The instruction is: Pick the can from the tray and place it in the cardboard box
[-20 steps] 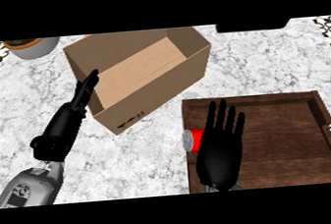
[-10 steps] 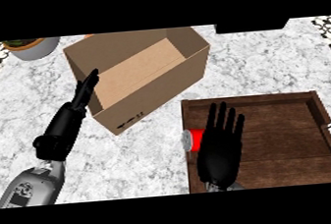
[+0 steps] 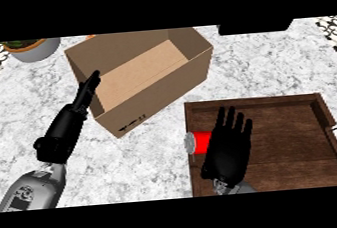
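1. Lying on its side at the left end of the tray (image 3: 254, 101), the can (image 3: 198, 142) is pointing its silver end at the tray's left wall. Its long axis is running along the tray's length.
2. The right hand (image 3: 228, 149) is hovering over the tray just right of the can and hiding the can's right part. Its fingers are reaching straight and slightly spread, holding nothing.
3. The can is showing on that hand's thumb side, so the grasp is probably calling for a small shift toward the tray's left wall before the fingers curl.
4. The left hand (image 3: 74, 118) is sitting outside the tray, up and left of it. Its fingers are lying straight at the left corner of the box (image 3: 153, 69), gripping nothing, and it is much farther from the can.
5. The box is standing open-topped just beyond the tray's far-left corner, turned at an angle to it.
6. Room is looking tight between the can and the tray's left wall. The lift is likely needing to clear the tray's far rim and then the box's near wall.
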### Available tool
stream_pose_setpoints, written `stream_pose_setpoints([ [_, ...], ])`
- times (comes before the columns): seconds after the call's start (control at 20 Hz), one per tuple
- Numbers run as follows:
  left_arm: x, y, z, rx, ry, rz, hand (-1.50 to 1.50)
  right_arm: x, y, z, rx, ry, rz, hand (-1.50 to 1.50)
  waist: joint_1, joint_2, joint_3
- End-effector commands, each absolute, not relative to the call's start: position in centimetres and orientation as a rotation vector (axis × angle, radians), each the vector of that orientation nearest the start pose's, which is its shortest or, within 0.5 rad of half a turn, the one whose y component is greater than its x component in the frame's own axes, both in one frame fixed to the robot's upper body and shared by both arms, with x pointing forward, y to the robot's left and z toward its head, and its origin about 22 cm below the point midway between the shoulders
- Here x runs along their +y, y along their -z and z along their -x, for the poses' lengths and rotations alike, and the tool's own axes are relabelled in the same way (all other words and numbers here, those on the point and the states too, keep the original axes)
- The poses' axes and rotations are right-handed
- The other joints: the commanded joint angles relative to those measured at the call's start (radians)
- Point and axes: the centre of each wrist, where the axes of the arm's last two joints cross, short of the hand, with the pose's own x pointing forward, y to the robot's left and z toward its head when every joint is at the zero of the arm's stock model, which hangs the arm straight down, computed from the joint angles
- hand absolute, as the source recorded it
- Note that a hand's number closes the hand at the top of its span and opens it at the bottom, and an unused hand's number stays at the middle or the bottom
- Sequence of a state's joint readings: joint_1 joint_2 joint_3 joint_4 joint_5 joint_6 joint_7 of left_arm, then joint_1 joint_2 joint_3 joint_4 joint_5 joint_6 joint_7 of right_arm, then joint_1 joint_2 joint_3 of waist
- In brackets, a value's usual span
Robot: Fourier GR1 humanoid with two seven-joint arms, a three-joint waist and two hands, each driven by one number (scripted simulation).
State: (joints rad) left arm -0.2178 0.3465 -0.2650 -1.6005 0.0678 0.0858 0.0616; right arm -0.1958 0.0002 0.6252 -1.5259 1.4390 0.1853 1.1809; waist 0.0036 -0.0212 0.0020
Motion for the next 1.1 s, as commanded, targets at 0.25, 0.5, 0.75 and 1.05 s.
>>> stream_pose_setpoints([
  [0.25, 21.3, -3.8, -27.6, -1.607, 0.451, 0.022, 0.0, -7.8, -0.9, -24.2, -0.57, -0.947, 1.51, 1.5, -0.011, 0.024, -0.003],
  [0.5, 21.0, -4.9, -27.8, -1.626, 0.48, 0.061, 0.0, -3.6, -1.9, -21.9, -1.115, -1.463, 1.024, 1.5, 0.06, 0.046, -0.001],
  [0.75, 19.6, -5.5, -28.0, -1.64, 0.502, 0.069, 0.0, -1.3, -4.0, -20.2, -1.504, -1.731, 0.629, 1.5, 0.059, 0.042, 0.001],
  [1.05, 21.5, -4.4, -28.3, -1.606, 0.464, 0.033, 0.0, -2.7, -4.9, -24.1, -1.781, -1.69, 0.682, 1.5, 0.003, 0.026, -0.002],
])
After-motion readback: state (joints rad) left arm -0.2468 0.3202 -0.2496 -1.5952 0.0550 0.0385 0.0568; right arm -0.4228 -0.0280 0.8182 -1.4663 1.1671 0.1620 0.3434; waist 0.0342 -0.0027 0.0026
